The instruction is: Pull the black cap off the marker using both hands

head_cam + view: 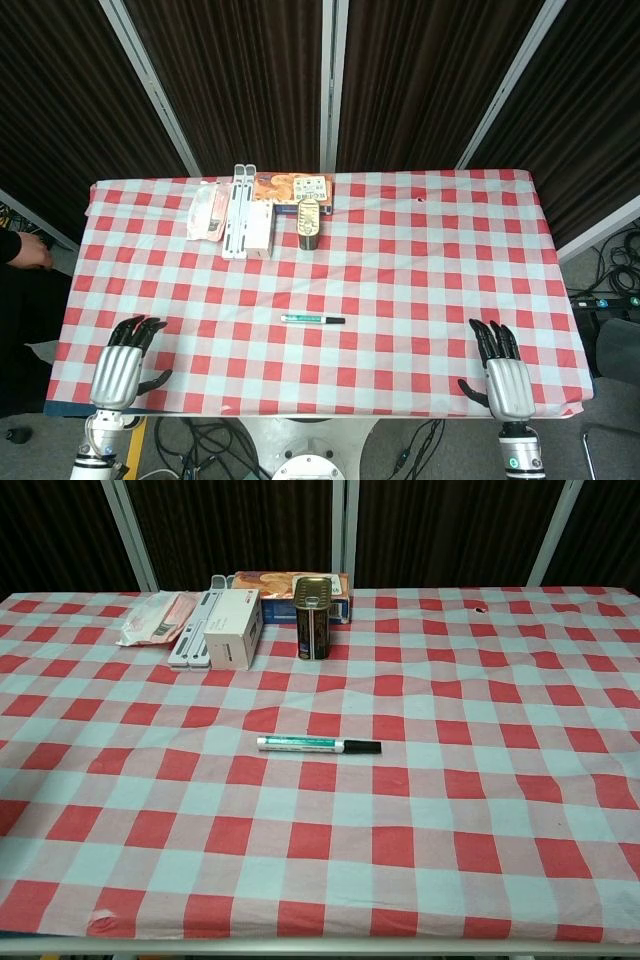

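Observation:
A white and green marker (pixel 312 319) (pixel 318 745) lies flat on the checked cloth near the table's middle, its black cap (pixel 335 320) (pixel 362 747) on the right end. My left hand (pixel 125 362) rests at the front left edge, fingers spread, holding nothing. At the front right edge my right hand (pixel 503 372) lies the same way, fingers apart and empty. Both hands are far from the marker. The chest view shows neither hand.
At the back left of the red and white checked table (pixel 430 260) stand a white box (pixel 232 628), a dark tin can (pixel 313 617), a flat orange package (pixel 280 583), a white rack (pixel 237 205) and a pink packet (pixel 155 615). A person's arm (pixel 25 250) shows at the far left.

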